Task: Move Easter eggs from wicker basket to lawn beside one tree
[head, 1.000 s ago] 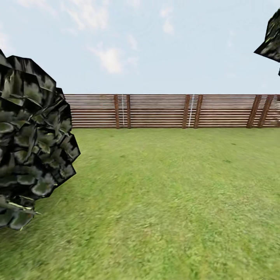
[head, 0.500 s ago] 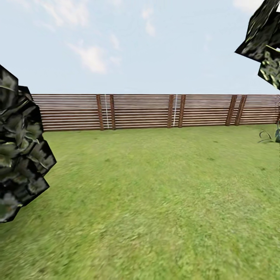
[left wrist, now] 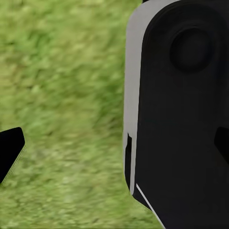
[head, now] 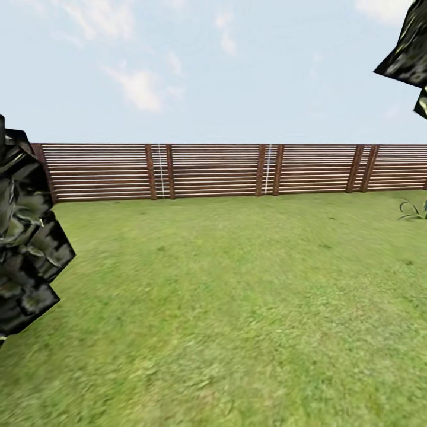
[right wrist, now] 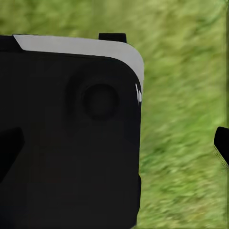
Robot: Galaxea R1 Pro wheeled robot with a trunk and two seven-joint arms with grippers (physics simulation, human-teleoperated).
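Since a second ago my view has swung right, sliding the dark bush [head: 24, 255] toward the left edge, with lawn [head: 237, 308] stretching to a wooden fence [head: 207, 171], and I cannot tell how my fingers stand.

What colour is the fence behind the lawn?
Reddish-brown slats and posts on the fence, clearest in the head view.

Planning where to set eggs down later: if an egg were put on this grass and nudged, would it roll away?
Probably not far. The lawn looks flat and level right up to the wooden fence, so nothing suggests a slope. Its mottled, tufty texture in the left wrist view hints at some drag, though as a flat render it may grip less than real grass.
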